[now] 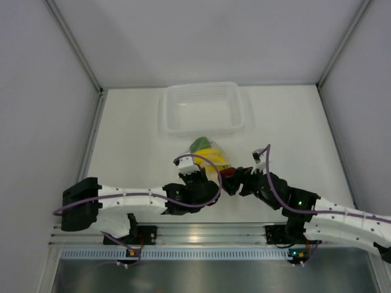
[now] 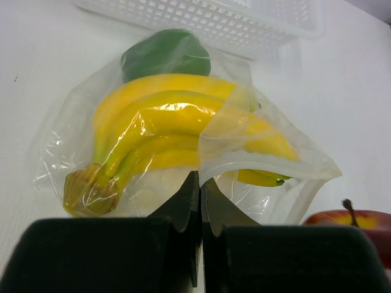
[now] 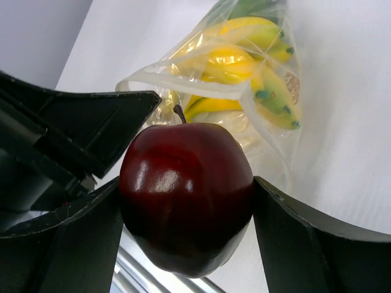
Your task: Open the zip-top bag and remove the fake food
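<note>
The clear zip-top bag (image 2: 269, 146) lies open on the table, also in the top view (image 1: 211, 160) and the right wrist view (image 3: 269, 131). Inside are the yellow banana bunch (image 2: 165, 119) and the green pepper-like piece (image 2: 165, 54). My left gripper (image 2: 201, 183) is shut on the bag's near rim by its mouth; it also shows in the top view (image 1: 197, 176). My right gripper (image 3: 186, 207) is shut on the dark red round fruit (image 3: 186, 195), held just outside the bag's mouth. In the top view the right gripper (image 1: 235, 180) sits right of the left one.
A rigid translucent tray (image 1: 235, 110) stands behind the bag, near the back wall; its perforated side (image 2: 244, 21) shows in the left wrist view. White walls close in the table on three sides. The arms' rail runs along the near edge.
</note>
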